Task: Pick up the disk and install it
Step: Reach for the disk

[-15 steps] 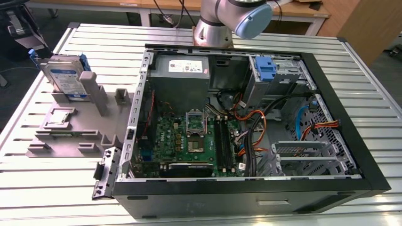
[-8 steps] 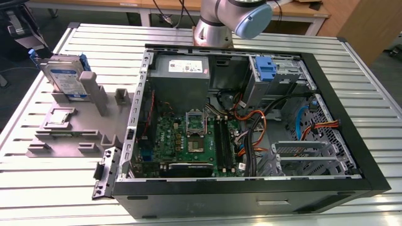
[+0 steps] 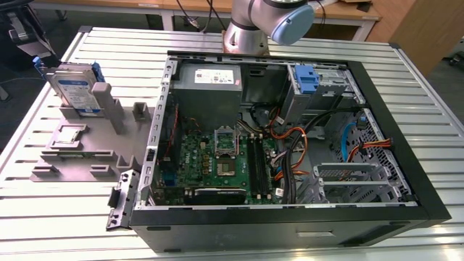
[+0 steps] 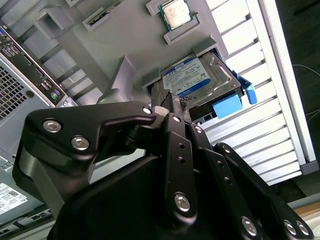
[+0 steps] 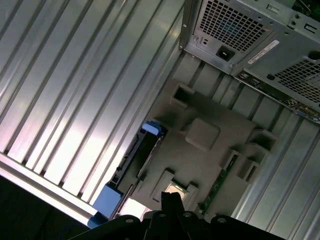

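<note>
The disk (image 3: 76, 89) stands on edge in a slot at the far end of a grey fixture (image 3: 87, 157), on the exterior view's left. Its white-and-blue label and blue bracket face out. In the second wrist view the disk (image 4: 200, 80) lies beyond my gripper (image 4: 171, 104), apart from it. The black fingers meet at their tips, shut on nothing. In the first wrist view the gripper (image 5: 172, 197) hangs well above the fixture (image 5: 200, 165), and the disk (image 5: 141, 154) is seen edge-on.
An open computer case (image 3: 290, 223) lies in the middle of the slatted metal table (image 3: 406, 81), with a motherboard, cables, a grey power-supply box (image 3: 208, 79) and a blue caddy (image 3: 308, 81) in its drive bay. A processor chip (image 4: 174, 14) rests in the fixture.
</note>
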You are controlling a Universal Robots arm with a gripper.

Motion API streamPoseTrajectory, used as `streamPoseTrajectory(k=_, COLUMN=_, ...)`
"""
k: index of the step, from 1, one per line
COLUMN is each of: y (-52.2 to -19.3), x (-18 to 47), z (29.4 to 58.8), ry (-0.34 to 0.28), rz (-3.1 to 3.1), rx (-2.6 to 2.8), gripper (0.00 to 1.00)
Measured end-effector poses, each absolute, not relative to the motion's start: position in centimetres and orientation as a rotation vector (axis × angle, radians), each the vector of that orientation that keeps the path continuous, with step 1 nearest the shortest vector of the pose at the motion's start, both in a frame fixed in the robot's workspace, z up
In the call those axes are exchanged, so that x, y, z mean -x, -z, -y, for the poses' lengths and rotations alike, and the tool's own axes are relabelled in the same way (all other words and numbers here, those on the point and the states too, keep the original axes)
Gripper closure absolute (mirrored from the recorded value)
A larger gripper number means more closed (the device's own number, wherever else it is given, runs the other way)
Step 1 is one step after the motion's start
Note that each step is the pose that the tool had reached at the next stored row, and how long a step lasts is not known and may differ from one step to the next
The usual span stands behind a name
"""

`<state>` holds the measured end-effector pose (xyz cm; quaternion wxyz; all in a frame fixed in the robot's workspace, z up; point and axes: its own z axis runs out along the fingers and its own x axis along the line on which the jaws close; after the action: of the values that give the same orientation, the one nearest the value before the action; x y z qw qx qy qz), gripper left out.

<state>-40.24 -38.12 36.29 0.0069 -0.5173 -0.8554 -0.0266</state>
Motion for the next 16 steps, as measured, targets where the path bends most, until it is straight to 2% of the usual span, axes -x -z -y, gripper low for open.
streamPoseTrajectory(k=16, y=-36.18, x=41.04, z=38.10, ry=0.084, rz=2.567, rx=1.791, gripper=0.90)
